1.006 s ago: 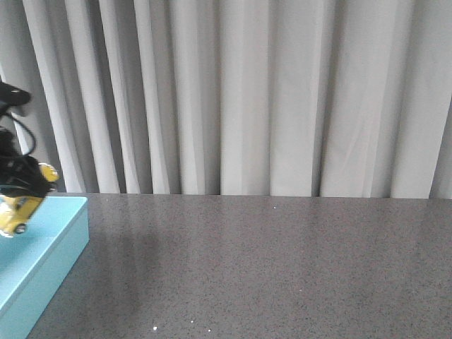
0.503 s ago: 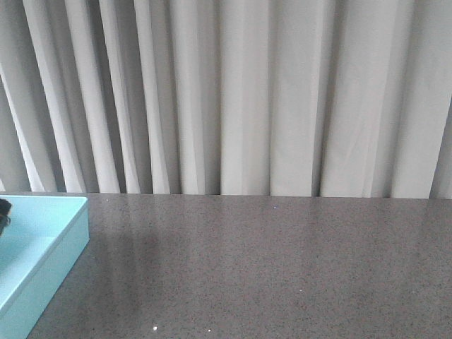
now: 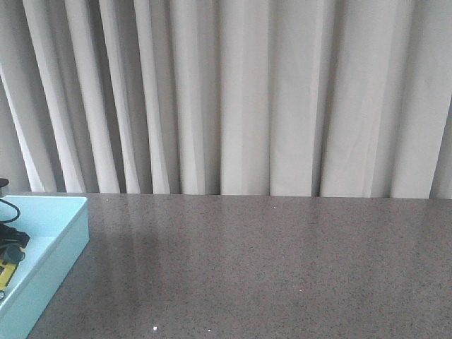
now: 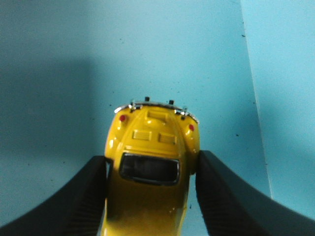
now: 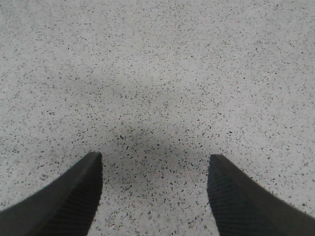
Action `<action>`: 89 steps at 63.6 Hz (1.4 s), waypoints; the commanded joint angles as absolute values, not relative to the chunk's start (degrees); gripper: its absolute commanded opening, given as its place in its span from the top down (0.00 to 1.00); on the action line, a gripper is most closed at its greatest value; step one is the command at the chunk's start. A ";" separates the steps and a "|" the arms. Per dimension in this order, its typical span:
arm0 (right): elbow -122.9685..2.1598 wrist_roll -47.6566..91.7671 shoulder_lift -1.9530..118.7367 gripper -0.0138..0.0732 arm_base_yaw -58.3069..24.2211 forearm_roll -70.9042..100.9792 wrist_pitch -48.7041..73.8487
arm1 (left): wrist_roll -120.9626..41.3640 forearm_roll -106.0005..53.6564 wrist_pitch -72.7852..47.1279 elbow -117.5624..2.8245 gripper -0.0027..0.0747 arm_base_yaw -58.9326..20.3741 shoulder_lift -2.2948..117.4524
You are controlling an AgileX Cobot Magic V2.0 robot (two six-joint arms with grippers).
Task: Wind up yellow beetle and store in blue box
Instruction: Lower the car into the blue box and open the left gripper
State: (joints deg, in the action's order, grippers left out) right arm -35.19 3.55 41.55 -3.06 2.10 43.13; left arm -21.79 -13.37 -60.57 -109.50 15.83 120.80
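The yellow beetle sits between the fingers of my left gripper, rear end with red tail lights pointing away from the wrist. The jaws press its sides, close over the floor of the blue box. In the front view the blue box stands at the far left. A dark part of the left gripper shows inside it, with a sliver of the yellow beetle at the frame edge. My right gripper is open and empty above the speckled table; it does not show in the front view.
The grey speckled table stretches right of the box. A pale pleated curtain hangs behind the table's far edge. One inner wall of the box rises close beside the beetle.
One second ago my left gripper held the beetle up above the box's far end. It then left the view, and now it is lower, inside the box, still holding the beetle.
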 commanded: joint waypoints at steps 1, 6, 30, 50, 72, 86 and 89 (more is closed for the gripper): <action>-36.61 3.56 41.33 0.33 -2.99 1.73 39.94 | -20.51 -14.70 -57.43 -110.92 0.58 15.97 117.26; -36.61 3.56 41.33 0.33 -2.99 1.73 39.94 | -20.51 -14.70 -57.20 -110.92 0.55 15.97 117.20; -36.61 3.56 41.33 0.33 -2.99 1.73 39.94 | -20.51 -14.75 -57.20 -110.92 0.31 15.97 116.62; -36.61 3.56 41.33 0.33 -2.99 1.73 39.94 | -20.20 -16.38 -58.39 -110.92 0.31 15.91 109.64; -36.61 3.56 41.33 0.33 -2.99 1.73 39.94 | -21.54 -21.51 -65.72 -110.92 0.31 12.76 96.13; -36.61 3.56 41.33 0.33 -2.99 1.73 39.94 | -21.59 -21.36 -71.58 -110.92 0.31 6.18 89.07; -36.61 3.56 41.33 0.33 -2.99 1.73 39.94 | -21.25 -21.36 -71.63 -110.49 0.31 4.85 87.63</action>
